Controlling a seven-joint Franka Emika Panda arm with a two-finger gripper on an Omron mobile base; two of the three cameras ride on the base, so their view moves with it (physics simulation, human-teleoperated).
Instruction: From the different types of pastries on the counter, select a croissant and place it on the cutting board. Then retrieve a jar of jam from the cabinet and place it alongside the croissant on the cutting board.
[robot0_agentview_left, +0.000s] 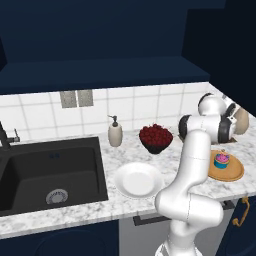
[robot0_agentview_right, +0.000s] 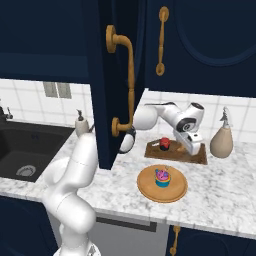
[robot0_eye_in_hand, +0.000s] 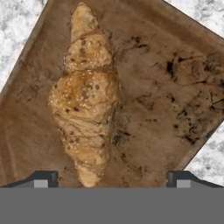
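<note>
Croissant (robot0_eye_in_hand: 85, 94) on cutting board (robot0_eye_in_hand: 166, 100) (unlabelled).

- You'll find no readable text, labels, brands or numbers anywhere here.
- The soap bottle (robot0_agentview_left: 115, 131), jar of jam (robot0_agentview_right: 164, 144) and cabinet (robot0_agentview_right: 200, 40) doors carry no lettering.

golden croissant (robot0_eye_in_hand: 85, 98) flat on cutting board (robot0_eye_in_hand: 166, 100)

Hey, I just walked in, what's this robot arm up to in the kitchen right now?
The arm has reached over the cutting board, where the croissant lies flat on the wood. The gripper hangs just above it, jaws spread wide and holding nothing. A jar of jam already stands on the board. The pink cupcake sits on the round wooden disc nearby, and a cabinet door stands open.
</note>
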